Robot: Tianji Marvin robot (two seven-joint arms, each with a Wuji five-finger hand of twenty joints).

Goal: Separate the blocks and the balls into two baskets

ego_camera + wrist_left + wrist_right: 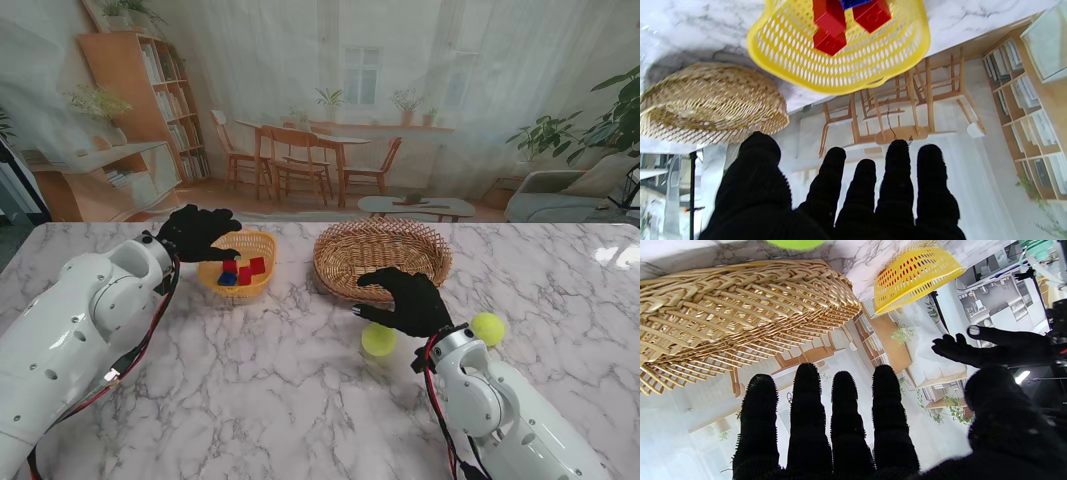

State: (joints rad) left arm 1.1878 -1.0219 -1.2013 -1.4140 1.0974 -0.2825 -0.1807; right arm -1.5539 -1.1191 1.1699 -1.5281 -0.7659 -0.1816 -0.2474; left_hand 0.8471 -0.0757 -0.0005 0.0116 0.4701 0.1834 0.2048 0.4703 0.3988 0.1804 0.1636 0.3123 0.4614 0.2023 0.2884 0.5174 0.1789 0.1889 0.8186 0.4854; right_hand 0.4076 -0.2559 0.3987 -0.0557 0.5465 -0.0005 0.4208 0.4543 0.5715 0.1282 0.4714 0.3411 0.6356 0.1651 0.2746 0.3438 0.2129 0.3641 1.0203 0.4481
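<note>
While hovering over the yellow basket (pixel 240 265) toward the tabletop's far edge, left hand (pixel 197 232) spread, holding nothing. Red blocks (pixel 251 269) and blue block (pixel 229 278) inside. Right hand (pixel 410 302) splayed, empty, beside wicker basket (pixel 381 257); two balls (pixel 379 339) mid-tabletop.

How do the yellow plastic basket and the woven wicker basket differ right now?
The yellow perforated plastic basket is smaller; the tan woven wicker basket is wider and oval. The yellow one holds red and blue blocks; no balls show in the wicker one. The yellow one sits on the robot's left, the wicker one on its right. Both stand upright on the marble table.
</note>
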